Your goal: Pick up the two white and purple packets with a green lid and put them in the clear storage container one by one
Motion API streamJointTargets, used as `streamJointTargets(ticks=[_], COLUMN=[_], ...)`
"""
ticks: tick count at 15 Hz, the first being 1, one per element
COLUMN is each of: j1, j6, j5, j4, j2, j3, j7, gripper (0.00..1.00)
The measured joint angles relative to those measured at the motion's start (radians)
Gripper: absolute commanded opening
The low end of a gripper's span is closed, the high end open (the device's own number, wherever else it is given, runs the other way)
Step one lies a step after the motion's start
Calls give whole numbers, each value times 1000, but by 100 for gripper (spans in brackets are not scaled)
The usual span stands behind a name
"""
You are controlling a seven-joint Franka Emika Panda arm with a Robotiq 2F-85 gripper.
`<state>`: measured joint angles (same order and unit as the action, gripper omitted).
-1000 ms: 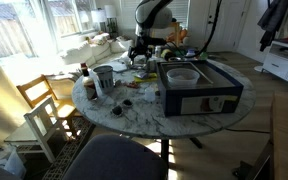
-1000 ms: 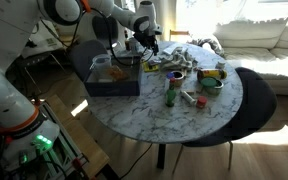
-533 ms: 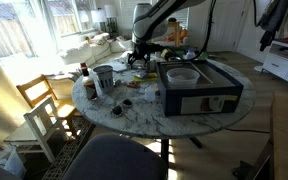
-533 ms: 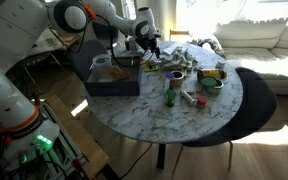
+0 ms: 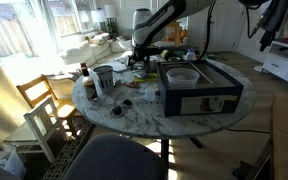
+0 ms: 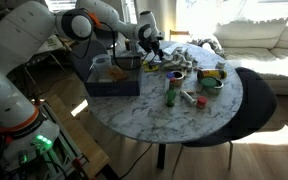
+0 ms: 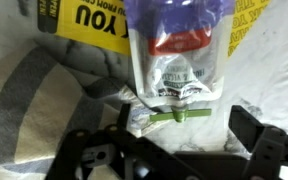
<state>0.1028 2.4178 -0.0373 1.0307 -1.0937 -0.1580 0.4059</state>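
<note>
In the wrist view a white and purple packet (image 7: 174,55) with a red patch lies on the marble table, its green lid (image 7: 176,116) pointing toward me. My gripper (image 7: 172,140) is open, its dark fingers on either side of the lid and not touching it. In both exterior views the gripper (image 5: 139,55) (image 6: 152,52) hangs low over the clutter at the table's far side. The clear storage container (image 5: 181,74) sits on the dark box (image 5: 199,95), beside the gripper. I cannot make out a second packet.
A yellow printed wrapper (image 7: 89,20) lies under the packet. A metal can (image 5: 104,77) and a brown bottle (image 5: 83,72) stand on the round table (image 5: 134,110). A green bottle (image 6: 171,92) and bowl (image 6: 212,78) stand mid-table. A wooden chair (image 5: 39,105) stands beside it.
The arm has leaned over and the gripper has dropped slightly toward the clutter. The objects on the table have not moved.
</note>
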Motion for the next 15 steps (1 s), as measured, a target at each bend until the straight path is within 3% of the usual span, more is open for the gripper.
streamJointTargets(ticks=[3,5,8,12,15], j1=[-1,-2,-2,-2,-2], j6=[2,7,34,49,49], j5=[1,1,4,17,25], j4=[-42,-70,-107,-154,-178], j2=[-39,-64,-100,-131,-141], j3=[-2,-3,-10,-23,-28], j7=[0,1,1,2,2], gripper=[98,85,53,23,7])
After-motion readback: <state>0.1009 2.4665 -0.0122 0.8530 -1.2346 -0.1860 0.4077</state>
